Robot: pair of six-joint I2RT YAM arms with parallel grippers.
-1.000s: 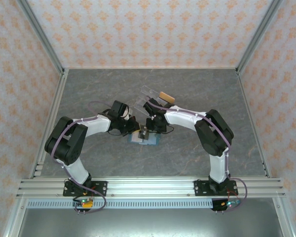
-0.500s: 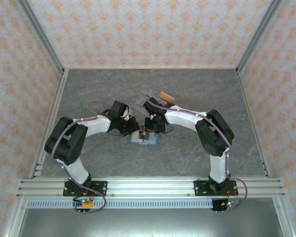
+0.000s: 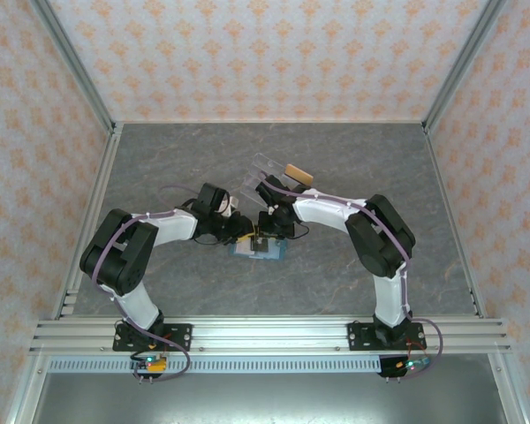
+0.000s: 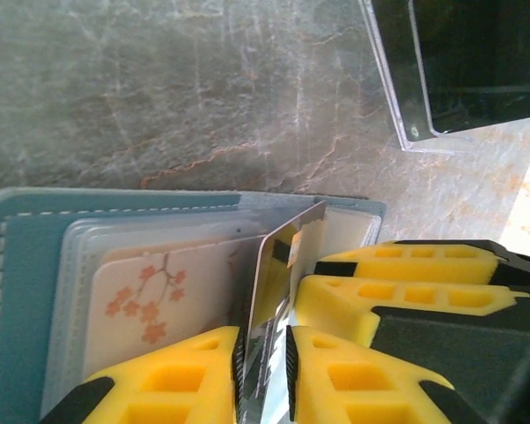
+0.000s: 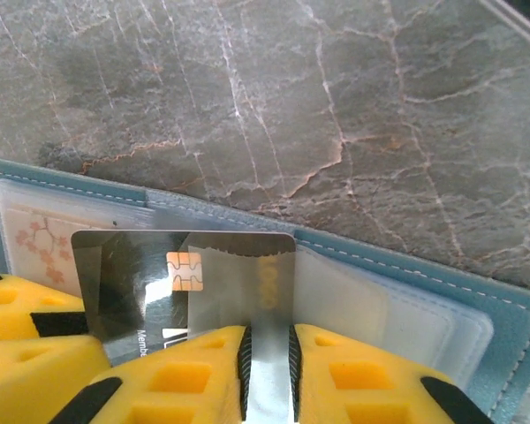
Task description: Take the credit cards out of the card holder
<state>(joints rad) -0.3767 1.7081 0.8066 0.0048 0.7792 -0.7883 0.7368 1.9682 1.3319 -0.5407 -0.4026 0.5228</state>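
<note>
The teal card holder (image 3: 258,251) lies open on the grey table between both arms, its clear sleeves (image 4: 79,265) facing up. A shiny silver chip card (image 4: 283,256) stands on edge out of a sleeve, between the pads of my left gripper (image 4: 263,337). Those jaws are slightly parted and the card leans on the left pad. My right gripper (image 5: 267,336) has its tips down on the holder's sleeve (image 5: 406,309), right beside the silver card (image 5: 124,274), with a narrow gap between its jaws. A blossom-print card (image 4: 150,300) stays inside its sleeve.
A clear acrylic tiered stand (image 3: 263,172) sits just behind the grippers, with a tan block (image 3: 298,172) on it. Its corner (image 4: 406,132) is close to the holder's far edge. Patterned cage walls ring the table.
My left jaws have parted a little around the silver card. Both arms have barely shifted over the holder.
</note>
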